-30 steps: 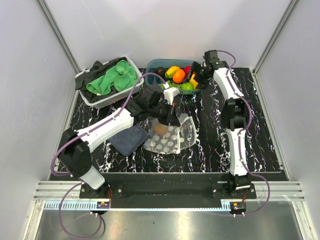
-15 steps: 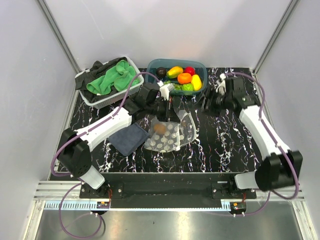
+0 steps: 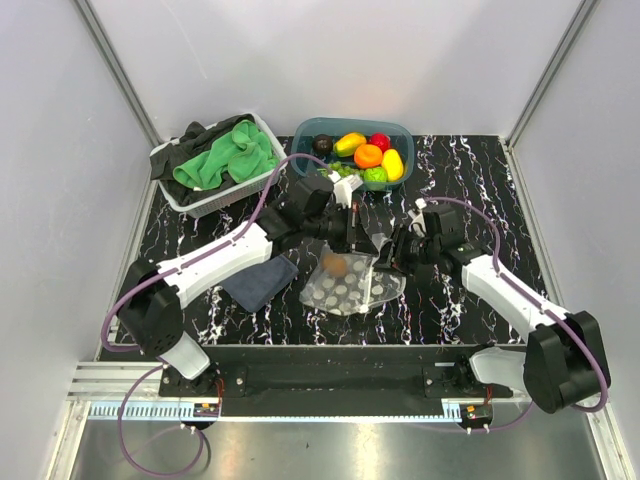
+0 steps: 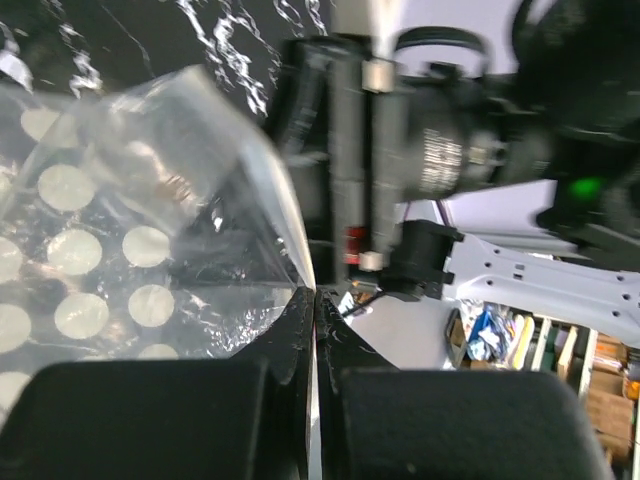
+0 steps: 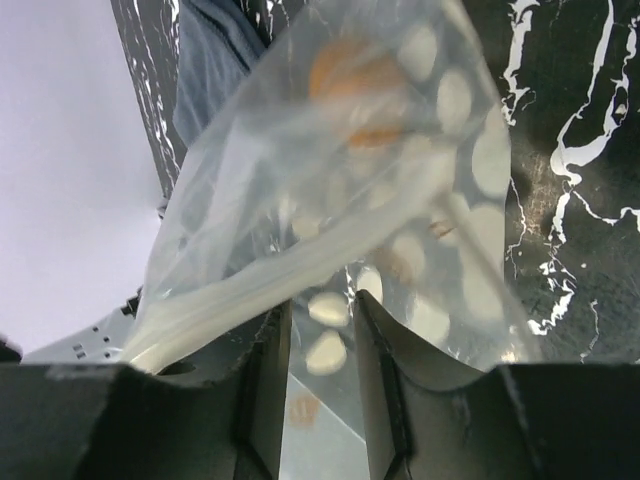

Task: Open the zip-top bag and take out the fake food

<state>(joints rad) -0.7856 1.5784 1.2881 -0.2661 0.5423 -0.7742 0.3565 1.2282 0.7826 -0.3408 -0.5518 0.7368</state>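
Note:
The zip-top bag (image 3: 345,288), clear with white dots, hangs part-lifted over the black marbled table. One orange piece of fake food (image 3: 334,265) lies inside it. My left gripper (image 3: 352,232) is shut on the bag's upper edge; in the left wrist view the film (image 4: 130,250) runs straight into the closed jaws (image 4: 312,300). My right gripper (image 3: 385,258) is at the bag's right edge. In the right wrist view its jaws (image 5: 320,310) stand a little apart, astride the whitish zip strip (image 5: 230,305) and dotted film, with the orange piece (image 5: 350,75) beyond. More fake food (image 3: 368,155) fills the teal tub (image 3: 305,130).
A white basket (image 3: 168,190) holding a green cloth (image 3: 225,158) and dark cloths stands at the back left. A dark blue cloth (image 3: 258,280) lies flat left of the bag. Grey walls close in the table on both sides and at the back.
My right arm swung from the teal tub down to the bag's right edge and its jaws narrowed around the film. My left gripper carried the bag slightly right and up.

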